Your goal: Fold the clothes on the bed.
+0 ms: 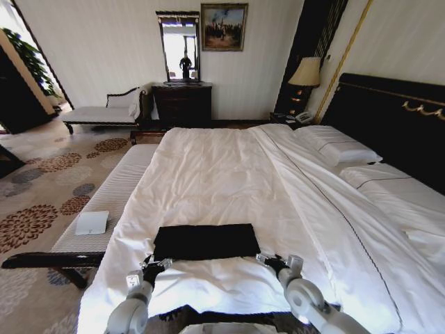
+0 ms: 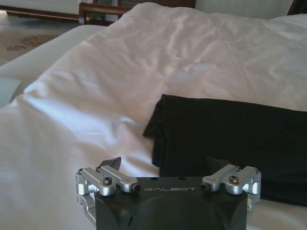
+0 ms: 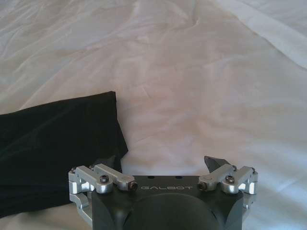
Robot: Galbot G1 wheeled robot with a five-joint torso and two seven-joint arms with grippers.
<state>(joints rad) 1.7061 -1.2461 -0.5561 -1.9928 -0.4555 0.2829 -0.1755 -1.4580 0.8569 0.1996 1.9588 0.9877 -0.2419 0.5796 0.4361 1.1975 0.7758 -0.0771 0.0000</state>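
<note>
- 1 black T-shirt (image 1: 206,241), folded into a flat rectangle, lies on the bed (image 1: 229,174) near its foot edge.
- 2 end effectors: left end effector (image 1: 154,265) and right end effector (image 1: 268,261), both spread wide, holding nothing, at the shirt's near corners.

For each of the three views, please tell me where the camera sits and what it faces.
Head: high, facing down over the bed; both arms, the left gripper and the right gripper flank the T-shirt.
Left wrist: behind its open gripper, facing the T-shirt's edge.
Right wrist: behind its open gripper, facing the opposite edge.
All share the T-shirt.
</note>
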